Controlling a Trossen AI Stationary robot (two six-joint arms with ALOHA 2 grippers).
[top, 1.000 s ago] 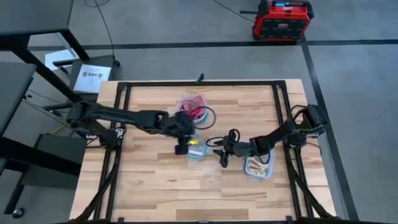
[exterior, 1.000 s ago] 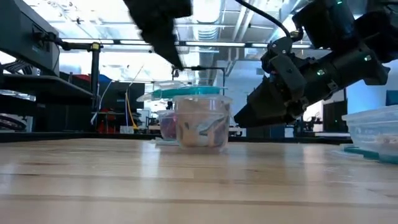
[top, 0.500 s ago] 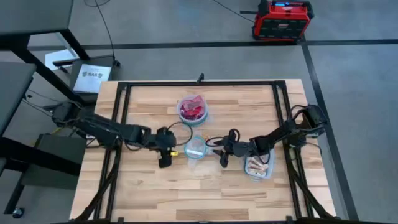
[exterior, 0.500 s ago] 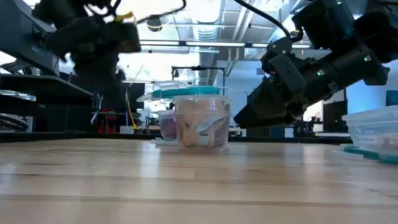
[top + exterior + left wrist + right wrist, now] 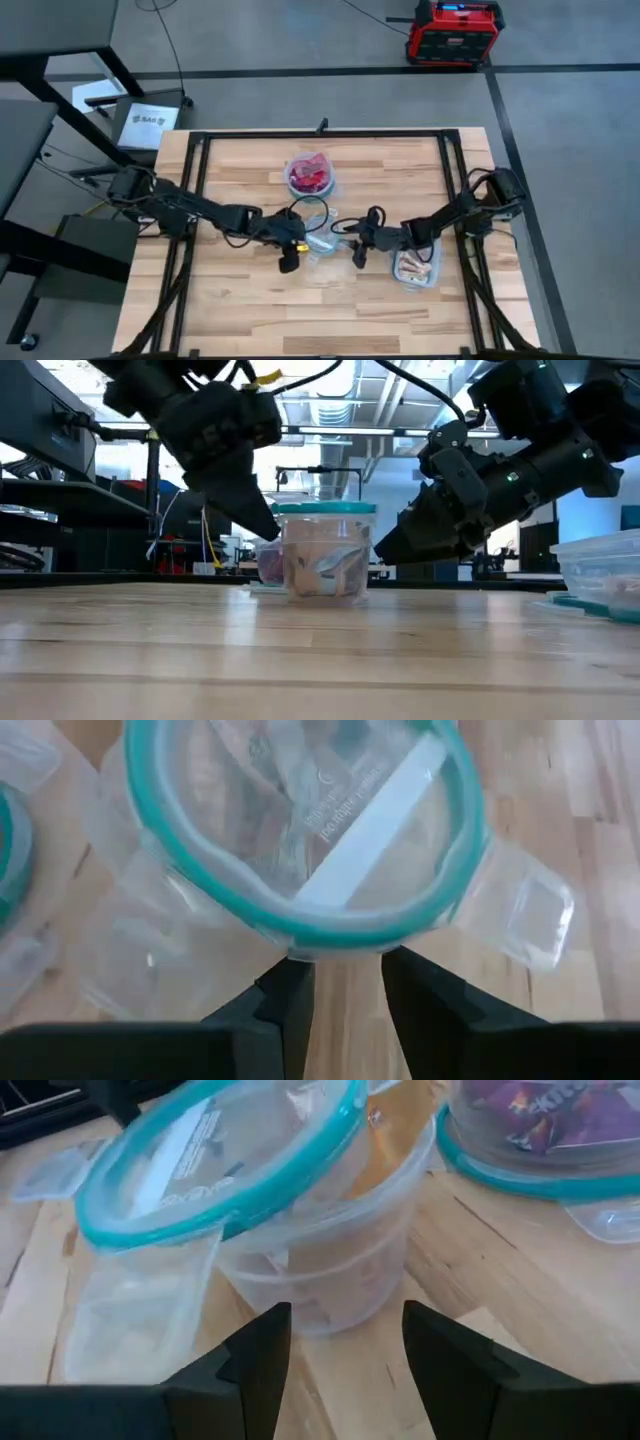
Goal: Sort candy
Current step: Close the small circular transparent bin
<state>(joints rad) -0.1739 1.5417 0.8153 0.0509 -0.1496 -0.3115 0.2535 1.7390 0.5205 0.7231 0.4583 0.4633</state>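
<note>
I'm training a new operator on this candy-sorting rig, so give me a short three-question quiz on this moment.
1. True or false: the teal-rimmed lid lies flat on the table, away from the middle bowl.
2. The far bowl in the high view holds candy that is mostly: A red, B green, C blue.
3. Fill in: the left gripper and the right gripper both have their fingers ____.
Key: 1 false, the lid sits on the middle bowl; 2 A; 3 open.

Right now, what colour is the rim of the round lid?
Teal, on the round lid; the left wrist view shows it best.
</note>
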